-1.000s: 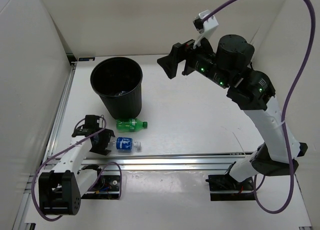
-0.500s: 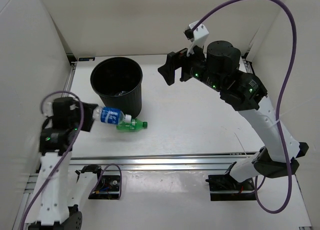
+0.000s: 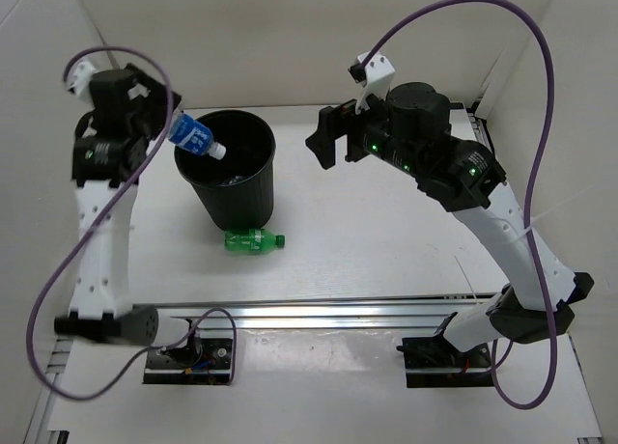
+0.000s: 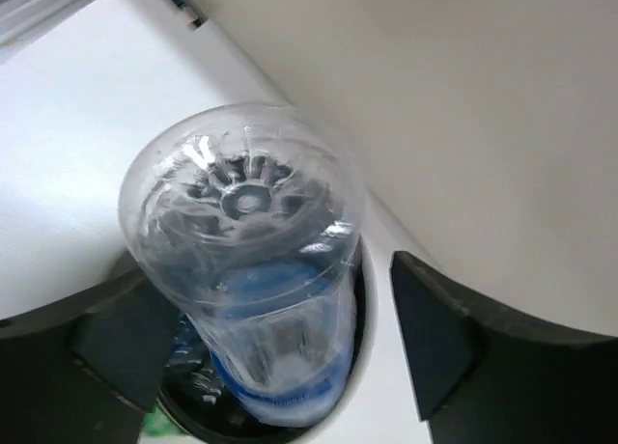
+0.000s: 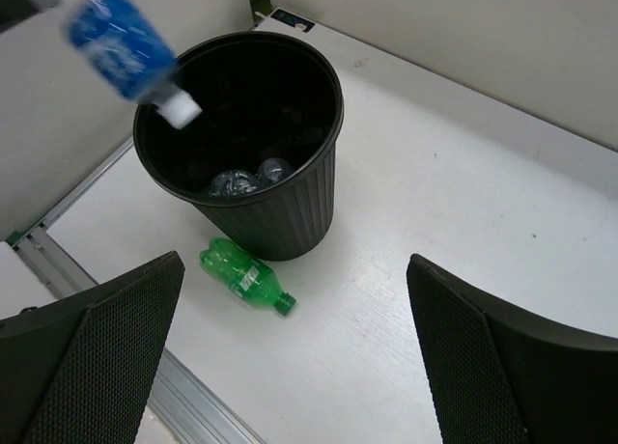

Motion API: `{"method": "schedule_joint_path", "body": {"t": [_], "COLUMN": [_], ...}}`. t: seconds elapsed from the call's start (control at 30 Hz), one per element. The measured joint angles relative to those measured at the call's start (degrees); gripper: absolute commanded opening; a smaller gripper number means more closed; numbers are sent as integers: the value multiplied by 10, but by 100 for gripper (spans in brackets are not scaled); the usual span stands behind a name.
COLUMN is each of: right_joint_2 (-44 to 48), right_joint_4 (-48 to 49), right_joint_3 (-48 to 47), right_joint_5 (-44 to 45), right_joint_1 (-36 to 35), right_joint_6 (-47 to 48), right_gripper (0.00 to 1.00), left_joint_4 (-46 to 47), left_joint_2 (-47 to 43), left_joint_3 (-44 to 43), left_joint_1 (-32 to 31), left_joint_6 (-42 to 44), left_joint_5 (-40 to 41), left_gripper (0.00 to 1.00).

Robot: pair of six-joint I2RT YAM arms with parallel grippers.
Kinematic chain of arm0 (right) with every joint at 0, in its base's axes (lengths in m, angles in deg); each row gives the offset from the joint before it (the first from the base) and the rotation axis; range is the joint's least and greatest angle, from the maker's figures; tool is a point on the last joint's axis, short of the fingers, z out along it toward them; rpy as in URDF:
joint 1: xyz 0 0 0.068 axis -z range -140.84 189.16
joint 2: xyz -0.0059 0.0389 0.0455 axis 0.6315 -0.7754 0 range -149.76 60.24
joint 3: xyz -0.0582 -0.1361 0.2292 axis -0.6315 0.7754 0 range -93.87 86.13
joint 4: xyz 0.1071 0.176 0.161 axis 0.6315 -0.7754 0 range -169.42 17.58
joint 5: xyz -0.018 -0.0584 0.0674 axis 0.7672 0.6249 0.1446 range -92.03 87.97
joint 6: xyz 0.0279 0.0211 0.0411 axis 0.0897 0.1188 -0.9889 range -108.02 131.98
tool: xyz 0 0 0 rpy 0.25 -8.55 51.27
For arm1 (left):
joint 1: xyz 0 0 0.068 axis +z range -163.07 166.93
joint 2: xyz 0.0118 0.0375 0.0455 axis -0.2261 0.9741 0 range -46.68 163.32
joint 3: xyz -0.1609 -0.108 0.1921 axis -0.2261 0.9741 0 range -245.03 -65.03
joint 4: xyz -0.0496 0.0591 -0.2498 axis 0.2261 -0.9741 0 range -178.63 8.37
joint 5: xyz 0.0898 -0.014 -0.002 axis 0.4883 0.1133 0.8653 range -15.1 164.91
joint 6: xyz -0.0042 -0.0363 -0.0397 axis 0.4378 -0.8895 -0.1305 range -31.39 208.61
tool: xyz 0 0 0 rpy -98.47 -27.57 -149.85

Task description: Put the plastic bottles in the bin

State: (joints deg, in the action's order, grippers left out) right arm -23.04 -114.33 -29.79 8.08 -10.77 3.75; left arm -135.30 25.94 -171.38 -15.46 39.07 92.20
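Top external view: the left tool (image 4: pixel 266 314) stands loosely open around the blue-labelled bottle (image 3: pixel 193 136), which tilts cap-down over the bin (image 3: pixel 237 198) at its 10 o'clock rim. At the bin's 6 o'clock the green bottle (image 3: pixel 253 240) lies on the desk (image 3: pixel 386 241). The right tool (image 5: pixel 294 270) gapes wide.

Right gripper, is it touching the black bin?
Apart. In the top view a strip of white table shows between the right gripper and the bin, and the jaws stand open and empty.
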Motion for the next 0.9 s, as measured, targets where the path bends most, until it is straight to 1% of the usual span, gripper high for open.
{"method": "schedule_joint_path", "body": {"t": [0.03,0.07,0.13,0.2,0.23,0.27,0.33,0.4,0.47,0.5,0.53,0.6,0.7,0.8,0.83,0.9], "right_joint_2": [0,0,3,9,14,21,35,49,58,61,62,62,58,52,49,44], "right_joint_4": [1,0,1,0,-1,-1,-4,-4,-5,-4,-4,-4,-5,-4,-4,-5], "right_joint_3": [2,4,13,25,33,42,58,70,76,77,77,77,77,77,77,77], "right_joint_5": [-1,0,4,11,14,16,19,22,22,21,19,16,10,-2,-5,-11], "right_joint_1": [0,0,0,2,4,6,15,26,38,42,46,49,49,49,49,49], "right_joint_6": [-1,-1,0,2,3,4,3,-2,-7,-10,-12,-15,-20,-25,-30,-36], "right_gripper": [100,100,100,100,100,100,100,100,100,100,100,100,100,100,100,100], "left_joint_4": [-5,-7,-40,-56,-53,-33,12,77,94,99,108,116,122,133,152,164], "left_joint_2": [53,76,127,138,119,76,-51,-230,-388,-449,-490,-521,-506,-512,-524,-542], "left_joint_3": [-25,-36,-83,-111,-104,-68,49,215,339,390,432,506,624,749,793,875], "left_joint_1": [-7,-11,-26,-43,-50,-57,-63,-62,-62,-62,-63,-63,-63,-63,-63,-63], "left_joint_6": [18,25,42,57,63,67,85,99,101,94,81,47,-57,-205,-275,-331], "left_joint_5": [6,9,22,33,34,30,0,-53,-105,-128,-146,-163,-164,-167,-170,-171], "left_gripper": [100,100,100,100,100,100,100,100,100,100,100,100,100,100,100,100]}}
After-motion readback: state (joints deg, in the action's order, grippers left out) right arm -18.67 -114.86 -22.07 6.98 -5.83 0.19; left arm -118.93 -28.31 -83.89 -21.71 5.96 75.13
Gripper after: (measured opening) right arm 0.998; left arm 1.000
